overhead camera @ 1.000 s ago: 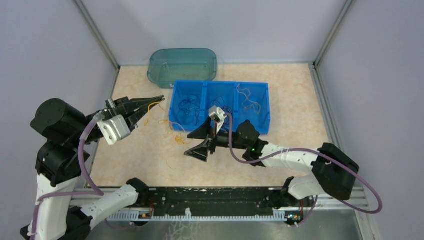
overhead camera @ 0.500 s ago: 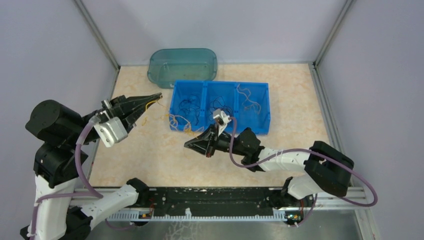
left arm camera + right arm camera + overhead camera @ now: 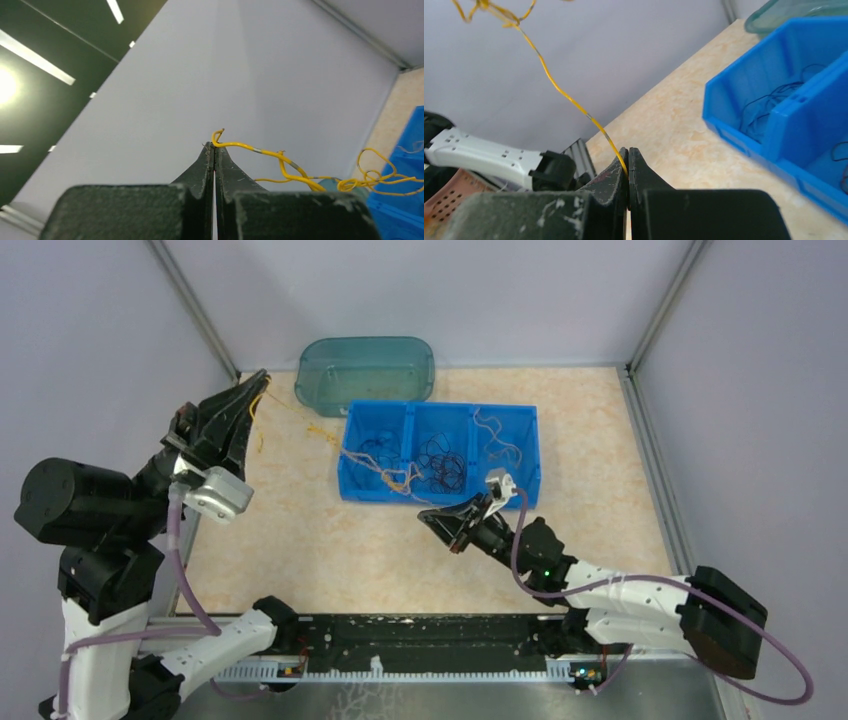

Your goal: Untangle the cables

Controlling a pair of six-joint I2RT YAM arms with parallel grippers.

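A thin yellow cable (image 3: 325,433) runs taut from my left gripper (image 3: 258,380), over the blue bin (image 3: 440,406), to my right gripper (image 3: 428,516). A knotted clump (image 3: 400,478) hangs on it at the bin's front wall. Both grippers are shut on this cable. In the left wrist view the tips (image 3: 214,146) pinch its hooked end, and the yellow cable (image 3: 270,154) trails right. In the right wrist view the tips (image 3: 628,152) clamp the yellow cable (image 3: 559,90), which rises up-left. Blue cables (image 3: 375,450), black cables (image 3: 440,465) and pale cables (image 3: 495,445) lie in the bin's three compartments.
A teal translucent container (image 3: 365,370) stands behind the bin near the back wall. Enclosure walls and corner posts close in on the left, back and right. The left arm's body (image 3: 484,155) shows low in the right wrist view, and the blue bin (image 3: 784,100) is at its right.
My right gripper has shut on the yellow cable and drawn back to the right. My left gripper has swung toward the back-left corner, pulling the cable taut across the bin.
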